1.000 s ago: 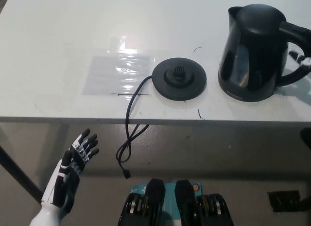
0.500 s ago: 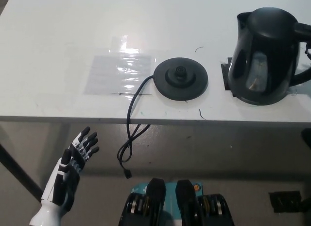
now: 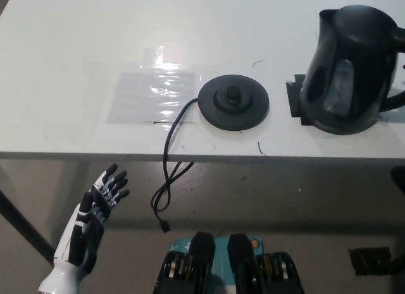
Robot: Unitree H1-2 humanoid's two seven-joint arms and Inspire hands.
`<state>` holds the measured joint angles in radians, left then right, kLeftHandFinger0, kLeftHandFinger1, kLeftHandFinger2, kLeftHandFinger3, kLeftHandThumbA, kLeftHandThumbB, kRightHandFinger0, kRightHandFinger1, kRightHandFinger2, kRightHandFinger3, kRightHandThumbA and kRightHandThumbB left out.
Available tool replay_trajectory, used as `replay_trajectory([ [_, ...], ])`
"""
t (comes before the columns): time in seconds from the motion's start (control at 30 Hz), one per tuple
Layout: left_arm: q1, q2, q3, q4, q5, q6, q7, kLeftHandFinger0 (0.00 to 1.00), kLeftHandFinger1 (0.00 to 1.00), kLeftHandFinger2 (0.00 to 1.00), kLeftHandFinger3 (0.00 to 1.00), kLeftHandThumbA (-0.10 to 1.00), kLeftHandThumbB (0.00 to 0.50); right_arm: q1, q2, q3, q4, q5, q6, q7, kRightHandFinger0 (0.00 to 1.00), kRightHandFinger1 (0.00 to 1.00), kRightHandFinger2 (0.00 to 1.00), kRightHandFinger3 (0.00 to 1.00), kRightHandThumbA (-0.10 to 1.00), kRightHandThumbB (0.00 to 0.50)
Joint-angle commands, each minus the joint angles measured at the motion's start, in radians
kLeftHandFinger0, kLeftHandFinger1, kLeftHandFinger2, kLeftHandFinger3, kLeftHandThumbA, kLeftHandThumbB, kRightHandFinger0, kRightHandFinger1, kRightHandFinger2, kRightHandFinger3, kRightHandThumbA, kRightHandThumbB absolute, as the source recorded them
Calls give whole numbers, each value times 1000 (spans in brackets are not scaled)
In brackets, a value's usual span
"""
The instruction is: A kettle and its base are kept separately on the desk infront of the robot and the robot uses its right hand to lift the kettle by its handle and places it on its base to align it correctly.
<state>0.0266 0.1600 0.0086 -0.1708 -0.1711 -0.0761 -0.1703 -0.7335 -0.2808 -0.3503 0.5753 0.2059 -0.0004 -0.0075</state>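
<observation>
I see the white desk (image 3: 76,47) filling the upper frame — left hand (image 3: 88,227) lower left, fingers spread, empty; right hand out of view.

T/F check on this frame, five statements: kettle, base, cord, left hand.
1. The kettle sits on its base. False: it stands apart from the base, toward the picture's right.
2. The base's cord hangs over the desk edge. True.
3. The left hand rests on the desk. False: it is below the desk edge, fingers apart, holding nothing.
4. The kettle is upright. True.
5. The right hand is clearly gripping the handle. False: the handle runs off the picture's right edge, and no right hand shows.
</observation>
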Motion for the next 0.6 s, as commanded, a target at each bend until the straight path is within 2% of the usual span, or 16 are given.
replay_trajectory([
  [0.0,-11,20,3,-9,-6,-23,-22,1000,1000,1000,1000,1000,80,-106,31,-66,-127,132,-42,-16,0,212,634,571,-100,157],
  [0.1,-13,19,4,-11,-8,-19,-20,1000,1000,1000,1000,1000,85,-121,54,-84,-173,153,-17,-28,0,173,593,531,-100,159],
  [0.2,-11,20,4,-11,-8,-16,-20,1000,1000,1000,1000,1000,86,-125,70,-95,-213,165,3,-37,0,169,596,558,-100,155],
  [0.27,-8,20,5,-12,-11,-16,-21,1000,1000,1000,1000,1000,43,-132,82,-96,-238,174,16,-40,0,176,613,573,-100,136],
  [0.47,-8,24,3,-8,-6,-19,-23,1000,1000,1000,1000,1000,16,-148,105,-38,-295,128,53,-47,0,214,656,595,-100,107],
  [0.57,-9,24,1,-4,-6,-21,-23,1000,1000,1000,1000,1000,6,-166,120,-4,-289,116,41,-33,0,210,636,555,-100,109],
])
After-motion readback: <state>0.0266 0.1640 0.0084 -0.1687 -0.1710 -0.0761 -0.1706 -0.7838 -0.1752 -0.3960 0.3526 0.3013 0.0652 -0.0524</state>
